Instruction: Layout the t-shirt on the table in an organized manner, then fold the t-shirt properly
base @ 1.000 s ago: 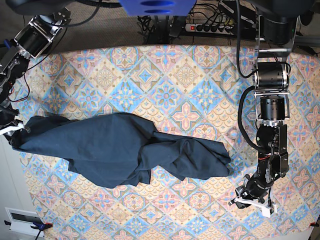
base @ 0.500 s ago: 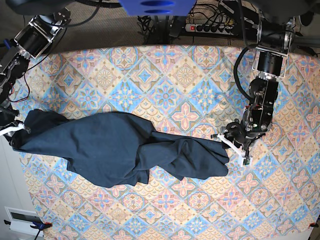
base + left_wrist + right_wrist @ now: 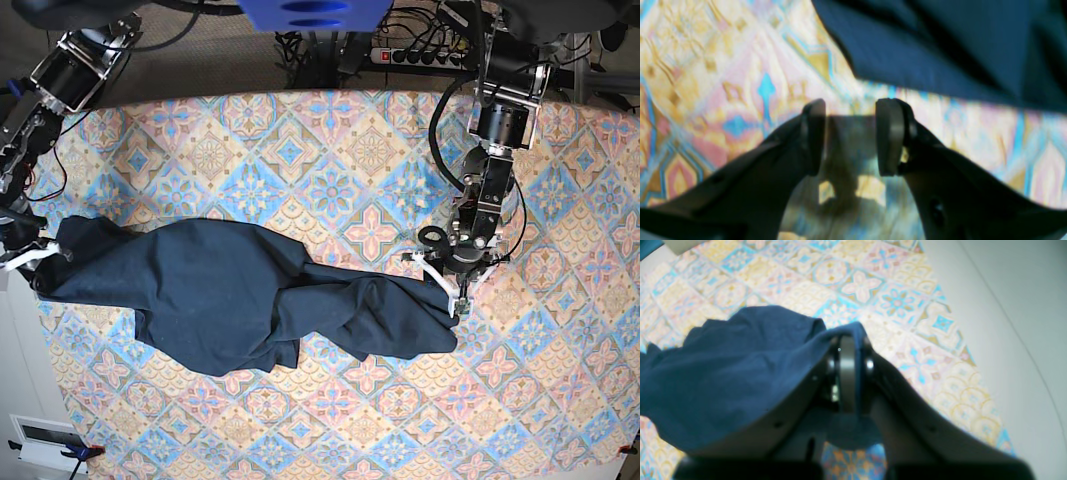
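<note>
T-shirt (image 3: 250, 300) lies crumpled across the middle-left of the surface (image 3: 330, 160), stretched in a long band from the left edge toward right of centre. Widest bunch sits left of centre; a narrower wrinkled tail runs right and ends just short of the left gripper (image 3: 443, 285).

Right gripper (image 3: 847, 373): at the far-left edge of the surface in the base view, pressed together and pinching the shirt's left end. Wrist view shows dark fabric draped over and between the pads, the rest of the shirt fanning off to the left of the frame. That end of the cloth is held well up off the surface where it's pinched.

Left gripper: jaws spread, nothing between them. Left wrist view (image 3: 850, 133) shows the two pads (image 3: 888, 136) apart with bare patterned cloth and their shadow in the gap. Shirt edge sits just beyond the fingertips, filling the upper right of that view, near but not touching. In the base view the gripper hangs right at the shirt's right-hand tip, on its upper corner; can't tell contact from that angle.

Wrist views are blurred, so fine fabric detail isn't readable.
</note>
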Robot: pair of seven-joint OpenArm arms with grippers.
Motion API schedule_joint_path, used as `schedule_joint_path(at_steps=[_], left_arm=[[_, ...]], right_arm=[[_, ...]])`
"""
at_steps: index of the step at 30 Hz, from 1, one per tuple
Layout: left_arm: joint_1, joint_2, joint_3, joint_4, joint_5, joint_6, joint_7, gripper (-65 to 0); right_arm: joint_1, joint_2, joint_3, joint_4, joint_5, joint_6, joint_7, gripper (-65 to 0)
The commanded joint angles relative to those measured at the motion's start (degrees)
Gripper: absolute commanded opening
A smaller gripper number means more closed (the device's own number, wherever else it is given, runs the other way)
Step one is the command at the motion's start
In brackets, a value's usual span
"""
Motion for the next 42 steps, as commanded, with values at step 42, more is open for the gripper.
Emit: schedule_joint_path(at_steps=[42], left_arm=[[18.7, -11.7, -41.8, 47.1, -54.1, -19.4, 14.2, -65.0]], right_arm=[[-0.7, 1.6, 0.5, 0.8, 9.2, 0.0, 2.0, -64.3]])
